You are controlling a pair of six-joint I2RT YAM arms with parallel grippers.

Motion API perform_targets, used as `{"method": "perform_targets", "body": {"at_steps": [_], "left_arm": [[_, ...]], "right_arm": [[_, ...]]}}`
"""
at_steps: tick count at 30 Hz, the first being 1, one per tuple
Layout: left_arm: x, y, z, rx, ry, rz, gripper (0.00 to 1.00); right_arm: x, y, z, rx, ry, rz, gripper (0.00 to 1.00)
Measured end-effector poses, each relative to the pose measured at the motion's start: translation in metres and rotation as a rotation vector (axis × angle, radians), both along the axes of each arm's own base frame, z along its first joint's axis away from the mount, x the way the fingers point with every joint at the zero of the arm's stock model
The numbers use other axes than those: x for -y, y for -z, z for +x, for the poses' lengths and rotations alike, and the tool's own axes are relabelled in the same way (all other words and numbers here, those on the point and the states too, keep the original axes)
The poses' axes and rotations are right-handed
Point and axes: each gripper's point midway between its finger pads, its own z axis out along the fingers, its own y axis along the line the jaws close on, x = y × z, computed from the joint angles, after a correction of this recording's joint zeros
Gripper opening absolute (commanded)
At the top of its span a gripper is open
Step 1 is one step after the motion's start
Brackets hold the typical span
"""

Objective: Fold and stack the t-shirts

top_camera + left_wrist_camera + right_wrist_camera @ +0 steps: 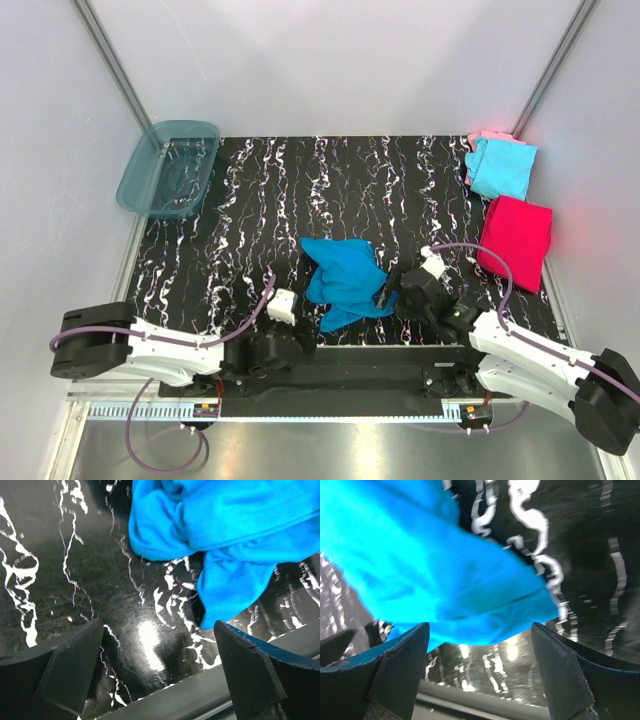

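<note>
you have the teal-blue t-shirt (pixel 345 280) crumpled on the near middle of the black marbled table (pixel 250 190), between your two arms. your left gripper (pixel 160 675) has its fingers wide apart over bare tabletop just short of the shirt, and your right gripper (pixel 480 672) is spread wide too, the shirt's edge reaching between its fingertips (not pinched). the light cyan t-shirt (pixel 500 168) lies on the pale pink t-shirt (pixel 487 137) at the far right corner, with the magenta-red t-shirt (pixel 517 240) just nearer.

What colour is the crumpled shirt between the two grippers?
The crumpled shirt is teal-blue, clearest in the left wrist view.
</note>
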Motion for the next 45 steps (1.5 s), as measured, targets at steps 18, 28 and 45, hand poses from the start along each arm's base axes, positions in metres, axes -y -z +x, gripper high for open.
{"method": "perform_targets", "body": {"at_steps": [18, 28, 45], "left_arm": [[0.004, -0.001, -0.009, -0.025, 0.003, -0.113, 0.99], [0.0, 0.003, -0.011, -0.032, 0.0, -0.103, 0.99], [-0.001, 0.003, -0.011, -0.025, 0.002, -0.095, 0.99]], "right_arm": [[-0.003, 0.015, 0.023, 0.072, 0.049, -0.122, 0.87], [-0.024, -0.029, 0.05, 0.176, 0.058, -0.069, 0.87], [-0.018, -0.028, 0.057, 0.193, 0.107, -0.096, 0.0]]}}
